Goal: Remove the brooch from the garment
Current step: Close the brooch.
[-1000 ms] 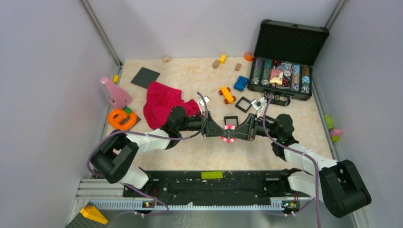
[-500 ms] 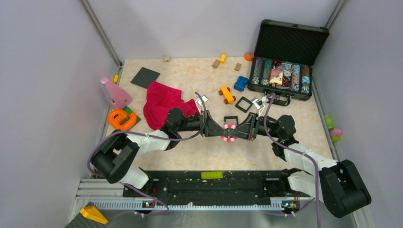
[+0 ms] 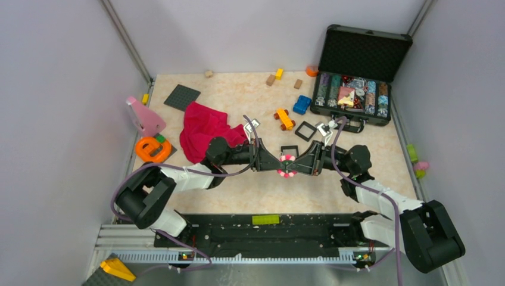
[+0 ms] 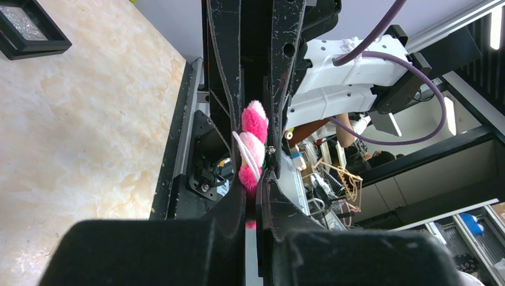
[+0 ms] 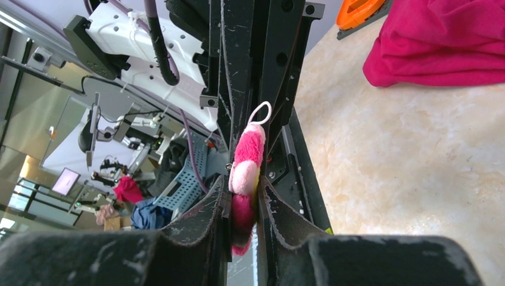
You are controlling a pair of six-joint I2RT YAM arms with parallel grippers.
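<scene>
The left gripper (image 3: 280,166) and the right gripper (image 3: 295,166) meet tip to tip at mid-table, each claw pinching an opposite edge of the pink-and-white flower brooch (image 3: 287,166). The brooch is well apart from the crimson garment (image 3: 205,128), which lies crumpled at its 10 o'clock. An orange toy car (image 3: 284,119) sits at 12 o'clock.

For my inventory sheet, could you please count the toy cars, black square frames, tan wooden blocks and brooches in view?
2 toy cars
2 black square frames
3 tan wooden blocks
1 brooch
Total: 8
</scene>
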